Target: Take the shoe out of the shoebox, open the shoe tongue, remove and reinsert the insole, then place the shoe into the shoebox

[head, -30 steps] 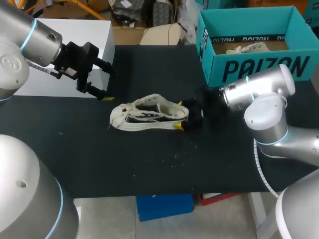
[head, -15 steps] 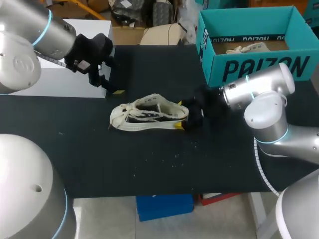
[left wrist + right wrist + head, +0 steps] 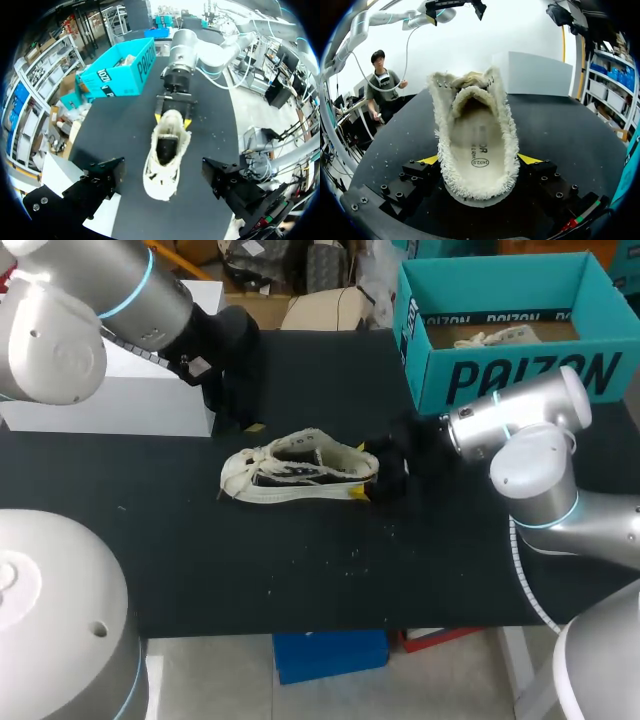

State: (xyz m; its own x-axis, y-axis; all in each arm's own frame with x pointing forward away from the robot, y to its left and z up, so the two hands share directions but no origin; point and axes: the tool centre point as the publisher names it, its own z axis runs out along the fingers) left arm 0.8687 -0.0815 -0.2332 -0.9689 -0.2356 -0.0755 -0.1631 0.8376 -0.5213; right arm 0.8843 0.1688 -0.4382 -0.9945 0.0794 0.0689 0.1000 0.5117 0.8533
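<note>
My right gripper (image 3: 360,472) clamps the cream sneaker (image 3: 295,468) by its heel, mid-frame. My left gripper (image 3: 162,169) hangs spread wide above; I'd lower squarely and pinch the tongue (image 3: 470,80).

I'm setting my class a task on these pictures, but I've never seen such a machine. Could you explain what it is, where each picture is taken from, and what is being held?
This is a robot with two arms working at a black table. One picture looks down from a fixed camera above and behind the robot. The two round pictures come from a camera on each arm's wrist, looking out along its fingers. A pale shoe sits on the table, outside the teal shoebox that stands further back on the right. The right gripper is closed on the shoe's heel, with one yellow-tipped finger on each side. The left gripper is open near the shoe's toe end and holds nothing.
</note>
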